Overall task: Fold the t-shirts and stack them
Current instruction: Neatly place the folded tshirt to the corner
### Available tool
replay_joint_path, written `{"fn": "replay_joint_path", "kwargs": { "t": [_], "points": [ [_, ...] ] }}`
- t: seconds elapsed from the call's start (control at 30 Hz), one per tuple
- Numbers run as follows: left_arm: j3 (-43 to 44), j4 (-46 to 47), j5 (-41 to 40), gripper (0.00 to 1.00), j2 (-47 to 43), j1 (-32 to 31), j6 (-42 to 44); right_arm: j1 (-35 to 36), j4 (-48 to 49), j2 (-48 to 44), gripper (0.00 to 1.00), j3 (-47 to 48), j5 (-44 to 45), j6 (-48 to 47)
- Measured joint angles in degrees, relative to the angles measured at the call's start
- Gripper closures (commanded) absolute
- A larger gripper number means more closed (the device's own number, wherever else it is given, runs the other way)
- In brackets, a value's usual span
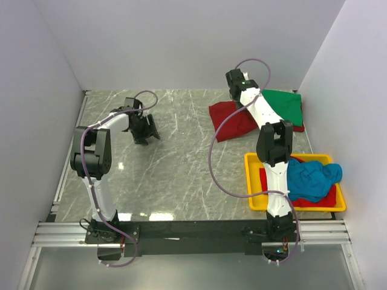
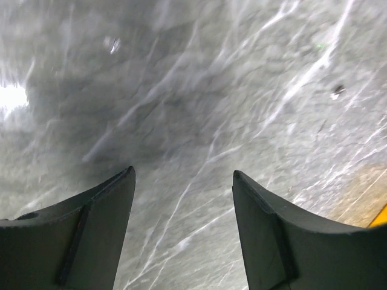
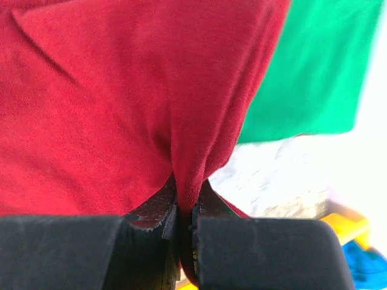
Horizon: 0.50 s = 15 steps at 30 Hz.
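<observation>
Grey marble tabletop (image 1: 181, 175), white walls. Your left gripper (image 2: 183, 175) is over bare marble left of centre, jaws apart, nothing between them. Red shirt (image 3: 91, 109) lies toward the far right; your right gripper (image 3: 184, 208) is clamped on a pinched fold of it. Green shirt (image 1: 284, 106) sits in the far right corner, touching the red. Tray (image 1: 254, 160) at the near right edge holds a teal shirt (image 1: 311, 178) over red cloth (image 1: 317, 203).

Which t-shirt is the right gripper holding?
The dark red t-shirt on the table; the green one lies beside it, the teal one in the tray.
</observation>
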Motion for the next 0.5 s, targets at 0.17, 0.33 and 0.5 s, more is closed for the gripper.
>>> {"fn": "replay_joint_path", "kwargs": {
  "t": [0.17,0.33,0.5],
  "points": [
    [-3.06,1.22,-0.31,0.29,-1.64,0.11,-1.60,-1.38,1.53,0.76,1.00,5.20,2.71,-3.17],
    [-4.94,3.34,-0.26,0.29,-2.58,0.17,-3.37,-3.63,4.24,0.76,1.00,7.10,3.32,-5.70],
    [-5.81,4.50,-0.15,0.29,-2.97,0.31,-4.70,-5.16,4.68,0.76,1.00,7.80,3.02,-6.29]
  ]
}}
